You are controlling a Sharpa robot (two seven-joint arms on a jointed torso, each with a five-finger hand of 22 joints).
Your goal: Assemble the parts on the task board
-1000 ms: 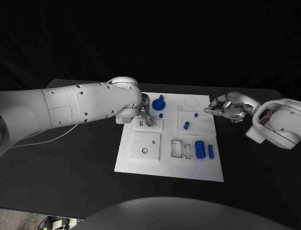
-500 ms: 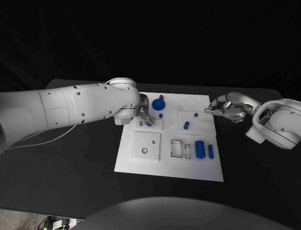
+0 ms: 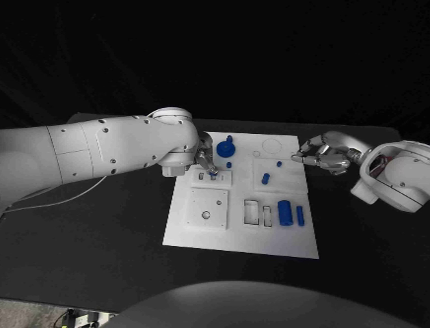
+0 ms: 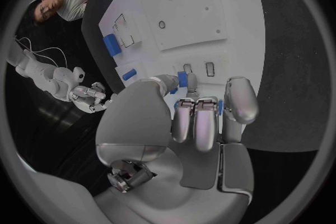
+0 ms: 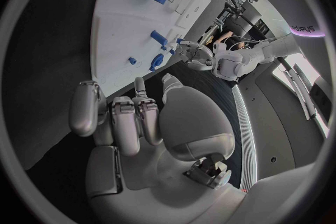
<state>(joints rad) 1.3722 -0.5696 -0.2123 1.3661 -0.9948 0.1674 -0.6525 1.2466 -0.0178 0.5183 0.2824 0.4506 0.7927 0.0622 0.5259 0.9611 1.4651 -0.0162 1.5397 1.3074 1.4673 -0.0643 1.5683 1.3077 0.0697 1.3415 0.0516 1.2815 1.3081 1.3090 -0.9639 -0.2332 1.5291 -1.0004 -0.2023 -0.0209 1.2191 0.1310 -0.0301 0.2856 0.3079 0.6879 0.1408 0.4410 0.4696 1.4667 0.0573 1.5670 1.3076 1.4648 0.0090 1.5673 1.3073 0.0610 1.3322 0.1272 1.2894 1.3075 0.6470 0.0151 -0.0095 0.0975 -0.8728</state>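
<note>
The task board (image 3: 243, 205) lies mid-table, most parts resting loose on it: a thick blue cylinder (image 3: 286, 212) with a thin bar (image 3: 301, 216) beside it at the near right, a round knobbed piece (image 3: 225, 147) at the far end; the step in hand looks like seating a small blue peg (image 4: 182, 79) into the middle slot (image 3: 210, 177) of the far-left block; the left hand (image 3: 207, 165) pinches that peg at its fingertips, other fingers curled in; next it likely needs aligning and a straight press down; the right hand (image 3: 320, 156) hovers at the board's far right edge, fingers curled in, holding nothing.
</note>
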